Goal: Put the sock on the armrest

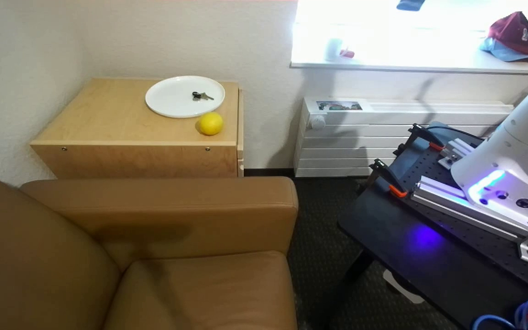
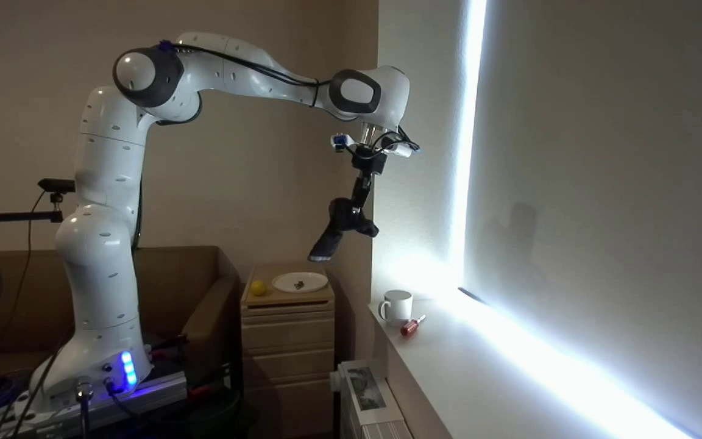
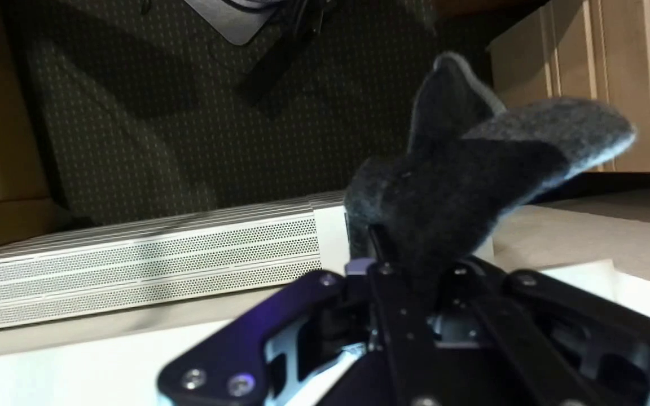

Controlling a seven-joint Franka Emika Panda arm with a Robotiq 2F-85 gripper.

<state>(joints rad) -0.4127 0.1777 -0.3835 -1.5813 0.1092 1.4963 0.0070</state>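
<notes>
The dark grey-blue sock (image 2: 342, 218) hangs limp in the air from my gripper (image 2: 357, 206), high near the window wall. In the wrist view the sock (image 3: 443, 163) is bunched between the fingers (image 3: 415, 254) and its ends flop outward. Only a tip of the sock (image 1: 410, 4) shows at the top edge of an exterior view, where the gripper is out of frame. My gripper is shut on the sock; the fabric partly hides the fingertips. The brown armrest (image 1: 167, 197) is flat-topped with nothing on it, and it also shows in an exterior view (image 2: 208, 314), well away from and below the gripper.
A wooden side table (image 1: 108, 110) beside the armrest bears a white plate (image 1: 172, 98) with keys and a yellow lemon (image 1: 211, 123). A windowsill (image 2: 442, 360) holds a mug (image 2: 397, 306), a red screwdriver (image 2: 410, 328) and a cap (image 1: 514, 34). A radiator (image 1: 355, 137) stands below.
</notes>
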